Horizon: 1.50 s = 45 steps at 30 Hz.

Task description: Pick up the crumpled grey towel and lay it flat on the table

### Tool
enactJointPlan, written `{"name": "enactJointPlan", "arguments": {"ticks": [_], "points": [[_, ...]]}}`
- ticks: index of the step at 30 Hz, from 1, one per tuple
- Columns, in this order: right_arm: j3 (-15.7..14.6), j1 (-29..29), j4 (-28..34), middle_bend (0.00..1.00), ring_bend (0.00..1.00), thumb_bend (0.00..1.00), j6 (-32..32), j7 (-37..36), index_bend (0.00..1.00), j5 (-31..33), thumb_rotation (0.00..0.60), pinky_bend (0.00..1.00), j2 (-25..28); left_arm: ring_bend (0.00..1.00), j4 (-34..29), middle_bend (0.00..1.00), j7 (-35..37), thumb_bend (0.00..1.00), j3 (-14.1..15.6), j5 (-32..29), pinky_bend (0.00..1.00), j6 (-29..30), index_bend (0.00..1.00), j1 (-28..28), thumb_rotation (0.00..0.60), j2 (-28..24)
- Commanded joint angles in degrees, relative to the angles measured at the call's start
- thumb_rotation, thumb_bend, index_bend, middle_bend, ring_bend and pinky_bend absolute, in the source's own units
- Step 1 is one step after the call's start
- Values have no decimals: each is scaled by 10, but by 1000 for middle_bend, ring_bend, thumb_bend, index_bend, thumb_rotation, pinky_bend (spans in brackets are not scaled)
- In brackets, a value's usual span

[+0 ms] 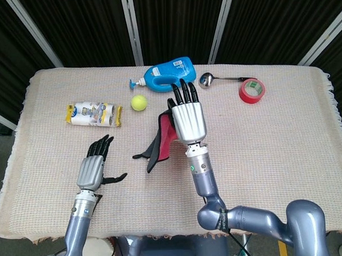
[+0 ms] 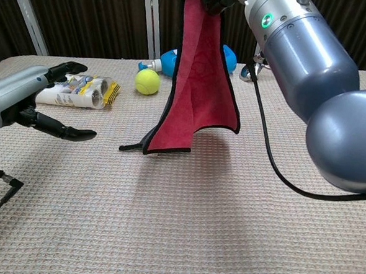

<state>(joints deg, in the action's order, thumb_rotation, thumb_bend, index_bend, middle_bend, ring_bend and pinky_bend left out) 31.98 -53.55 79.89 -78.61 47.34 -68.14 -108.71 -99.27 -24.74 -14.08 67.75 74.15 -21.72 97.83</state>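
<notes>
The towel [image 2: 195, 88] is red on one face and dark grey on the other [image 1: 160, 142], with a black hem. It hangs from my right hand [image 1: 187, 117], which holds its top edge high over the middle of the table [image 1: 284, 152]. The towel's lowest corner [image 2: 132, 147] still touches the cloth. In the chest view my right hand is partly cut off by the top edge, but its dark fingers and grey forearm [image 2: 300, 57] show. My left hand [image 1: 93, 167] hovers open above the table to the left of the towel, fingers spread [image 2: 30, 96].
A blue pump bottle [image 1: 169, 73], a yellow tennis ball [image 1: 138, 102] and a white-and-yellow packet [image 1: 93, 114] lie behind and left. A metal spoon [image 1: 214, 78] and a red tape roll [image 1: 251, 90] sit at the back right.
</notes>
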Motion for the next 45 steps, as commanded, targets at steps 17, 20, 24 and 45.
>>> {"name": "enactJointPlan", "arguments": {"ticks": [17, 20, 24, 45], "points": [[-11, -9, 3, 251, 115, 581, -20, 1, 625, 9, 600, 164, 3, 0, 81, 0, -24, 0, -16, -35, 0, 12, 0, -54, 600, 139], [-13, -9, 9, 251, 115, 581, -24, 4, 625, 9, 600, 164, 6, 0, 90, 0, -28, 0, -17, -35, 0, 14, 0, -60, 600, 154], [-15, -8, 18, 251, 115, 581, -29, 7, 626, 10, 600, 164, 10, 0, 103, 0, -34, 0, -21, -33, 0, 17, 0, -69, 600, 167], [-26, -9, 31, 252, 115, 582, -38, 6, 626, 15, 600, 164, 23, 0, 109, 0, -20, 0, -28, -37, 0, 7, 0, -91, 600, 197]]}}
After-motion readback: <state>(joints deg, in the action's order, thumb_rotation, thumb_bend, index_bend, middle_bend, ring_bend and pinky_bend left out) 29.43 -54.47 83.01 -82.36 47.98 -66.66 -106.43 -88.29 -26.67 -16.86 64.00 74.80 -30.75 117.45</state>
